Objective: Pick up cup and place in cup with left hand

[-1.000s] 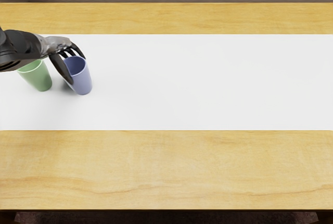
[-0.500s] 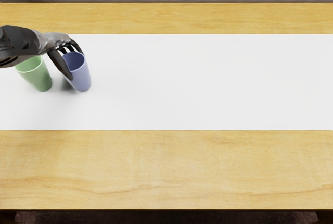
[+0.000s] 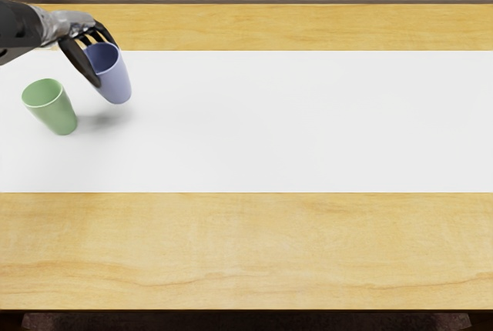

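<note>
At the upper left of the frame, my left hand (image 3: 75, 26) grips the smooth blue plastic-looking cup (image 3: 114, 78) mouth-up above the white surface (image 3: 277, 123), I judge so its base clears the matching green cup's rim (image 3: 48, 105)

The blue-violet tapered cup (image 3: 116, 80) and pale green tapered cup (image 3: 55, 109) look like smooth, satiny plastic; the long, light-brown rectangular counter (image 3: 246, 246) looks like smooth, grained wood.
</note>
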### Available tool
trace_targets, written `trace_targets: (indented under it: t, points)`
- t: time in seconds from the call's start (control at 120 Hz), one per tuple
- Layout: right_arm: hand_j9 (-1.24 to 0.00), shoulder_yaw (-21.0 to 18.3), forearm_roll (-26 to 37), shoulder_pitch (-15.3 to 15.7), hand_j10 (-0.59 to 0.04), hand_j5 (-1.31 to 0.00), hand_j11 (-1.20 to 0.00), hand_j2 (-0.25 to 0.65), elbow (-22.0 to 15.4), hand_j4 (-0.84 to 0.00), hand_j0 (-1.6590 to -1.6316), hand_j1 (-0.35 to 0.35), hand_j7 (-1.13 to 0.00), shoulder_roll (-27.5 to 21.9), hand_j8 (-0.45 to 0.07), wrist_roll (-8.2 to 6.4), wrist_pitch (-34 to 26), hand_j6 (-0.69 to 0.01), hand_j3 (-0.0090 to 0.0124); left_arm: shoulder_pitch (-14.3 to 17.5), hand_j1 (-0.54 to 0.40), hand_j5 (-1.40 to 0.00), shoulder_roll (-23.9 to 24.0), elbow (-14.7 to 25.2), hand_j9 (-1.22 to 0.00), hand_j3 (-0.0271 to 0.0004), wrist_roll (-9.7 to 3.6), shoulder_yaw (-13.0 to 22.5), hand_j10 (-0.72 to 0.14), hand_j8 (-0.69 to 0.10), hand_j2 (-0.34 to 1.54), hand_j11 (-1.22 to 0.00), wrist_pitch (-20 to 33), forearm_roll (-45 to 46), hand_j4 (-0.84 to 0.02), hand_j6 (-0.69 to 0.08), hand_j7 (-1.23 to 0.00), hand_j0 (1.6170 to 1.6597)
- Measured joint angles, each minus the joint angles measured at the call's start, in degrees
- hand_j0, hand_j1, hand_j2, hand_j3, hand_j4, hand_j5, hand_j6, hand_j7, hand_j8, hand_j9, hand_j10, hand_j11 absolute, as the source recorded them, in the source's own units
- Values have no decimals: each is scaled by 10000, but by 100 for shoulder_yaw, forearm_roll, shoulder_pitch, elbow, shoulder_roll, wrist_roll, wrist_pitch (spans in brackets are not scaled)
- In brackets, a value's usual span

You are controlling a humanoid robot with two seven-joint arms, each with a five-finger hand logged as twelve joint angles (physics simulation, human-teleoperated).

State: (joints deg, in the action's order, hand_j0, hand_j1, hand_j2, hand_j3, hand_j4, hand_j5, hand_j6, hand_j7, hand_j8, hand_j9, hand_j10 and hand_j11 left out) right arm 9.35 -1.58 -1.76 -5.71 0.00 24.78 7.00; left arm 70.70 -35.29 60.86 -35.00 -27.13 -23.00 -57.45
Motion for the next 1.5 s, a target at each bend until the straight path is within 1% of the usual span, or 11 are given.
trace_targets:
  t: [0.108, 0.2, 0.325, 0.342, 0.55, 0.85, 0.9, 1.083, 1.333, 1.408, 1.5]
  points:
    - [0, -2, 0, -2, -2, 0, 0, 0, 0, -3, -16581, -3491, 0, 0, -3, 0, 2, -4, 0, 109, -1352, -7182, -86, 3, -6911, 0, -1, 1, -4898, -2757, 889, -6938, -49, 95, -3616, -2367, -6958, 16538]
    - [0, 0, 0, -3, -2, 0, 0, 0, 0, -3, -16581, -3491, 0, 0, -3, -1, 7, -4, 0, 118, -1369, -7275, -328, 15, -6912, 0, -2, 0, -5043, -2745, 1040, -6929, -97, 149, -3646, -2409, -7028, 16541]
    - [0, 3, 0, -4, -1, 0, 0, 1, -5, -2, -16581, -3491, 0, 0, -2, -1, 10, -3, 0, 153, -1360, -7122, -539, 38, -6871, 0, 1, 4, -5137, -3002, 1236, -6900, -178, 208, -3782, -2465, -6908, 16544]
    - [0, 4, 0, -3, -1, 0, 0, 1, -6, -2, -16581, -3491, 0, 0, -2, -1, 10, -3, 0, 191, -1404, -7067, -546, 41, -6866, 0, 0, 3, -5231, -2996, 1262, -6895, -184, 213, -3838, -2653, -6912, 16545]
    - [0, -1, 0, -6, -2, 0, 0, 0, -8, -3, -16581, -3491, 0, 0, -3, -1, 11, -4, 0, 363, -1401, -7169, -751, 51, -6892, 0, -2, 5, -5186, -2953, 1199, -6898, -262, 258, -3696, -2504, -7045, 16544]
    - [0, 2, 0, -9, -2, 0, 0, 0, -9, -3, -16581, -3491, 0, 0, -3, 0, 12, -4, 0, 373, -1423, -7219, -1166, 71, -6896, 0, -1, 8, -5127, -2909, 1356, -6895, -377, 304, -3813, -2564, -7022, 16546]
    - [0, 3, 1, -9, -2, 0, 0, 0, -9, -3, -16581, -3491, 0, 0, -3, 0, 13, -4, 0, 374, -1421, -7139, -1230, 92, -6889, 0, -1, 9, -5138, -3068, 1324, -6882, -388, 301, -3875, -2586, -6982, 16547]
    - [0, -2, 5, -9, -2, 0, 0, 0, -6, -2, -16581, -3491, 0, 0, -3, -1, 12, -3, 0, 364, -1349, -7095, -1500, 172, -6881, 0, -1, 10, -5125, -3130, 1326, -6867, -440, 320, -3986, -2676, -6994, 16546]
    - [0, -3, 3, -9, -2, 0, 0, 0, -8, -2, -16581, -3491, 0, 0, -3, -2, 12, -4, 0, 330, -1297, -7044, -1516, 287, -6904, 0, -1, 11, -5117, -3149, 1242, -6888, -450, 351, -4041, -2704, -6980, 16542]
    - [0, -3, 5, -9, -2, 0, 0, 0, -8, -2, -16581, -3491, 0, 0, -3, -1, 12, -4, 0, 322, -1332, -7093, -1680, 333, -6897, 0, -1, 13, -5122, -3214, 1441, -6883, -446, 359, -4009, -2733, -7016, 16546]
    - [0, -3, 6, -9, -2, 0, 0, 0, -8, -2, -16581, -3491, 0, 0, -3, 0, 12, -4, 0, 296, -1306, -6919, -1693, 388, -6894, 0, 1, 17, -5132, -3251, 1378, -6875, -453, 361, -4120, -2796, -6886, 16545]
